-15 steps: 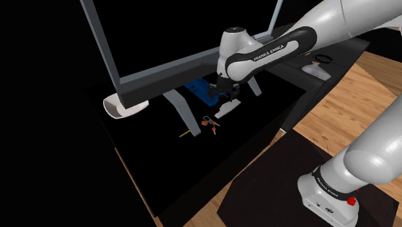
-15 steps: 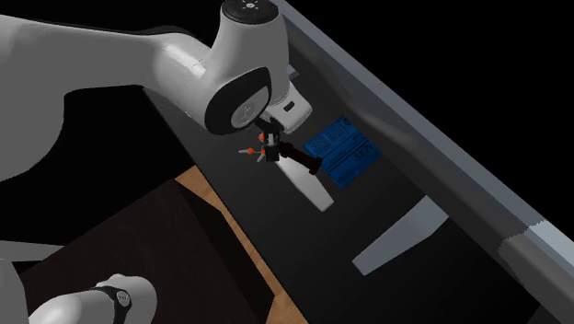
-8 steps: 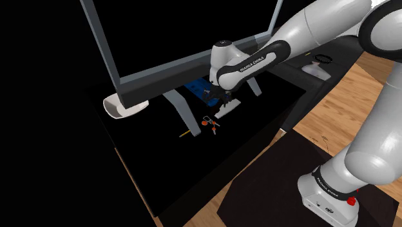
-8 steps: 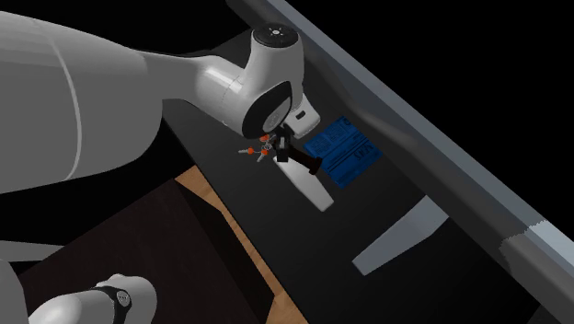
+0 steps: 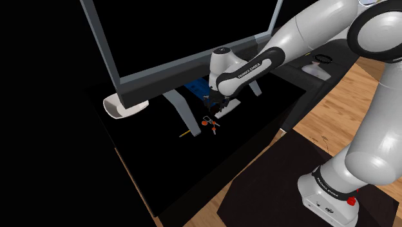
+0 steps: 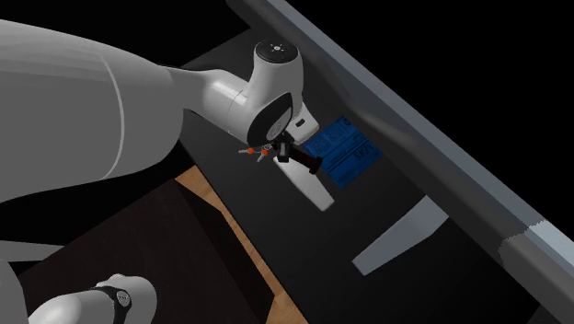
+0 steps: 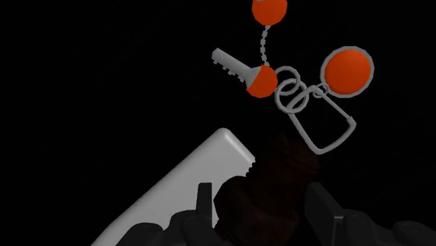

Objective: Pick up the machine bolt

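Domestic interior, most likely a living room or home office. Evidence: a wood-plank floor point(image 5: 322, 116) with a dark rug point(image 5: 270, 187) laid on it beside a black table point(image 5: 258, 126). A large flat screen point(image 5: 187, 32) in a grey frame stands on the table on slanted grey legs point(image 5: 183, 109). Household items lie on the table: a key ring point(image 7: 264, 81) with orange tags in front of the screen, a flat blue printed item point(image 6: 342, 152) under it, and a white dish point(image 5: 119, 106) at one end. Beyond the table is a black area.

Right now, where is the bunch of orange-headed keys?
In the shoulder view, the orange-headed keys lie near the middle, just left of the pale grey slab, below the black gripper.
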Tool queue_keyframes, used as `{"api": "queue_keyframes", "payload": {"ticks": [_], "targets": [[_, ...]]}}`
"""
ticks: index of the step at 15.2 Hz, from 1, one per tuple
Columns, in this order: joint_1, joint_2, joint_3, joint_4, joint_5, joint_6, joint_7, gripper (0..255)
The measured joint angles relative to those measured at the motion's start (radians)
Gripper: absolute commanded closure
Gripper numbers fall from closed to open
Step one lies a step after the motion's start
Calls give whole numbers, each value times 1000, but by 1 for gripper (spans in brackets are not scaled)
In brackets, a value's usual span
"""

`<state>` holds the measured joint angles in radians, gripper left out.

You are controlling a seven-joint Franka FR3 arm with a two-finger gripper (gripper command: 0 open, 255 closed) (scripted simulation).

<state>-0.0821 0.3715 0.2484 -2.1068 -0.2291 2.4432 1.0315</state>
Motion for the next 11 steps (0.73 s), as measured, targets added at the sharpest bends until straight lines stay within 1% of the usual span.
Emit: {"api": "queue_keyframes", "payload": {"ticks": [8, 11], "targets": [[0, 1, 0, 0, -1, 1, 1, 255], [-2, -19, 5, 1, 9, -20, -5, 255]]}}
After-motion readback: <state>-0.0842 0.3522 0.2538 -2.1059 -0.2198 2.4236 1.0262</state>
